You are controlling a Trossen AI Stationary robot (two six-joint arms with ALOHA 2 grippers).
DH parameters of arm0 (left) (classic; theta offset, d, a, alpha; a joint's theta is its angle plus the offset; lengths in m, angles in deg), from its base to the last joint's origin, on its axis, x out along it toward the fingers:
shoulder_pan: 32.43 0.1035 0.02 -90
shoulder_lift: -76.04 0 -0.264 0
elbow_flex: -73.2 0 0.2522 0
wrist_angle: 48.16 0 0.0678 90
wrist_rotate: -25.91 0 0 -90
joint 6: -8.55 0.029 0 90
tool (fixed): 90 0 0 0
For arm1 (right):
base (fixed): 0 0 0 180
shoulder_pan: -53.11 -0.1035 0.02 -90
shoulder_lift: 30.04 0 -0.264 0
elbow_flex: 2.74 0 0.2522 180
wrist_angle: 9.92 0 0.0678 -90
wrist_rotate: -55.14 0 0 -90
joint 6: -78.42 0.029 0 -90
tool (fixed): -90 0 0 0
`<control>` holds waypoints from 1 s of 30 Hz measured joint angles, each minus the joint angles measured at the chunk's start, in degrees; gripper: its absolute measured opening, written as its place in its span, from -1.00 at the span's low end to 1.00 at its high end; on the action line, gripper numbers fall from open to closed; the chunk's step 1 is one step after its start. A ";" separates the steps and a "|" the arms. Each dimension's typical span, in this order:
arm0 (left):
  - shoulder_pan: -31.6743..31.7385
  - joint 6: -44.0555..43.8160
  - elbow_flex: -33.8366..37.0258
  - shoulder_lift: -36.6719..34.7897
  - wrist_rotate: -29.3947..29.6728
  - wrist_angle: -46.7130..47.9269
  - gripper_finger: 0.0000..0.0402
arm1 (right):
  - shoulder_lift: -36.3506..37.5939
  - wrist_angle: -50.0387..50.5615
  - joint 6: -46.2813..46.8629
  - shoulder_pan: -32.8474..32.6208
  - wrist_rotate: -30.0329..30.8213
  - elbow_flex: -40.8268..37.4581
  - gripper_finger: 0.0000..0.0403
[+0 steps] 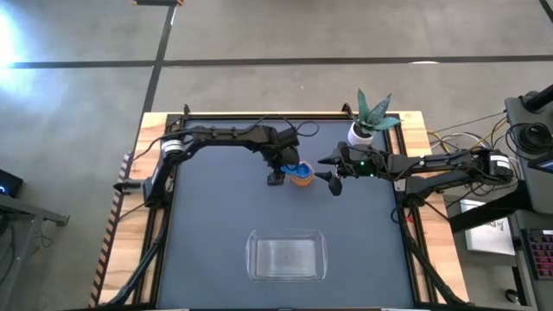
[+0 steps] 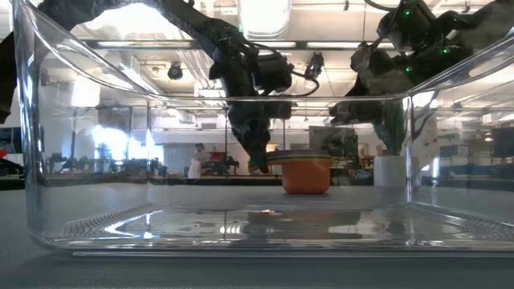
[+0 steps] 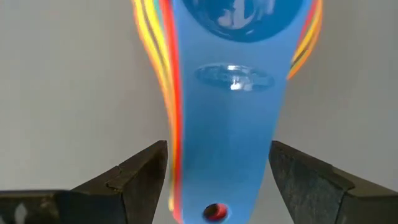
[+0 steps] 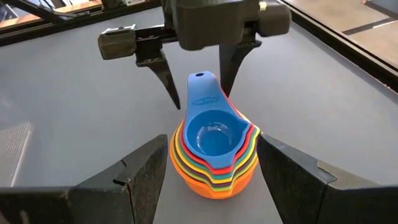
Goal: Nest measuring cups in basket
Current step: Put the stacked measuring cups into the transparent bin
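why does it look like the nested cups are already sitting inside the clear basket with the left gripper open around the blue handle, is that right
Not quite: the high view shows the nested cups on the mat, well apart from the empty clear basket. The left gripper is indeed open around the blue handle.

A small white pot [image 1: 360, 134] holding a spiky green plant [image 1: 375, 111] stands at the far right corner of the dark table [image 1: 216, 207], whose light wooden edge [image 1: 131, 225] shows along the sides. To the right of the table lie coils of cable [image 1: 462, 138], some papers [image 1: 490, 238] and grey equipment [image 1: 534, 121]. Across the table, the low view takes in a bright open room with ceiling lights [image 2: 263, 16], and a person [image 2: 196, 160] stands far back in it.
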State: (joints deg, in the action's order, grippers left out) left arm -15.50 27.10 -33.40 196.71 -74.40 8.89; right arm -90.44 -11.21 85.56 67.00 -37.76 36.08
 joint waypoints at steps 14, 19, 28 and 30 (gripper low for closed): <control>0.01 -1.03 0.00 1.33 -3.82 -0.04 0.31 | 0.00 0.07 0.72 0.00 -0.04 0.00 0.18; 0.00 -0.66 0.00 1.33 -1.90 -0.05 0.29 | 0.00 0.02 0.49 0.00 -0.04 0.00 0.18; 0.04 -0.64 0.00 1.33 2.24 -0.04 0.01 | 0.00 0.02 0.48 0.00 -0.04 0.00 0.18; 0.04 -0.64 0.02 1.33 2.22 -0.07 -0.05 | 0.00 0.02 0.50 0.00 -0.04 0.00 0.18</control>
State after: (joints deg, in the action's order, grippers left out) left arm -15.46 26.47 -33.37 198.04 -72.19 8.83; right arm -90.44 -11.19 86.06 67.00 -37.80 36.08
